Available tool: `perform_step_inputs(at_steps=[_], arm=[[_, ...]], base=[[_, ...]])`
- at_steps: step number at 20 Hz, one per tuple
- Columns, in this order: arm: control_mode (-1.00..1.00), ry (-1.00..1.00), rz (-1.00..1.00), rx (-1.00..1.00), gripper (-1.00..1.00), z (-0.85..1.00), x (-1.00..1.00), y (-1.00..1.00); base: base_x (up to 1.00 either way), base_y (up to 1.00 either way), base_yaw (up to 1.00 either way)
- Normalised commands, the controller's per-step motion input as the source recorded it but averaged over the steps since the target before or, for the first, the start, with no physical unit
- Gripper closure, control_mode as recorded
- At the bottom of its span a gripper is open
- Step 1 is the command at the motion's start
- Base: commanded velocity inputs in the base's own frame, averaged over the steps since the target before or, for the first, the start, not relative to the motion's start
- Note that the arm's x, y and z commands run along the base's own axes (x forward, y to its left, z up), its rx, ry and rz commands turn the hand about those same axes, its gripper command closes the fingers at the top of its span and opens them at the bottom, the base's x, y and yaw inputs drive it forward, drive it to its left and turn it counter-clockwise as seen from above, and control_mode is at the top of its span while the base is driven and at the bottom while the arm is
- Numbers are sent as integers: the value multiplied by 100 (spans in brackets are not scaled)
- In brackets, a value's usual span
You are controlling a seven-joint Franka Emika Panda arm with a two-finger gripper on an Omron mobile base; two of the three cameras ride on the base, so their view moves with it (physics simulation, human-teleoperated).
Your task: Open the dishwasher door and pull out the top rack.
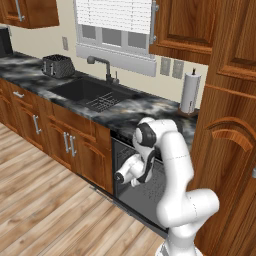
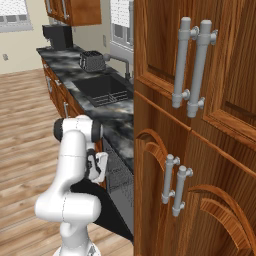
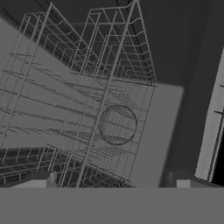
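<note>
The dishwasher door (image 1: 142, 200) hangs open, swung down toward the floor with its grey inner face up. Its black outer face (image 2: 107, 210) shows below my arm. My gripper (image 3: 111, 179) reaches into the dishwasher opening (image 1: 119, 155), and my white hand (image 2: 101, 167) sits just above the lowered door. The wire top rack (image 3: 100, 109) lies right in front of the fingers. One long wire of its frame runs through the gap between the two fingertips (image 3: 43, 177). The jaws stand wide apart, open. Whether a finger touches the wire I cannot tell.
A dark speckled counter (image 1: 150, 107) holds a sink (image 1: 90, 92), a faucet (image 1: 102, 65), a toaster (image 1: 57, 66) and a paper towel roll (image 1: 190, 92). Brown cabinet doors (image 1: 70, 145) stand left of the dishwasher. A tall wooden cabinet (image 2: 200, 125) rises close on the right. Wooden floor (image 1: 45, 210) lies to the left.
</note>
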Motion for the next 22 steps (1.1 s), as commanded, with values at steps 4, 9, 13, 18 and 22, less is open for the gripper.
perform_step_inputs(at_steps=[4, 9, 13, 18, 22], arm=[[-100, 0, 0, 4, -100, -21, 53, 0], [-100, 0, 0, 3, -100, -27, 51, 0], [-100, 0, 0, 2, -100, -31, 46, 0], [-100, 0, 0, 2, -100, -35, 44, 0], [-100, 0, 0, 1, -100, -34, 43, 0]], base=[[0, 0, 0], [0, 0, 0], [0, 0, 0], [0, 0, 0], [0, 0, 0]])
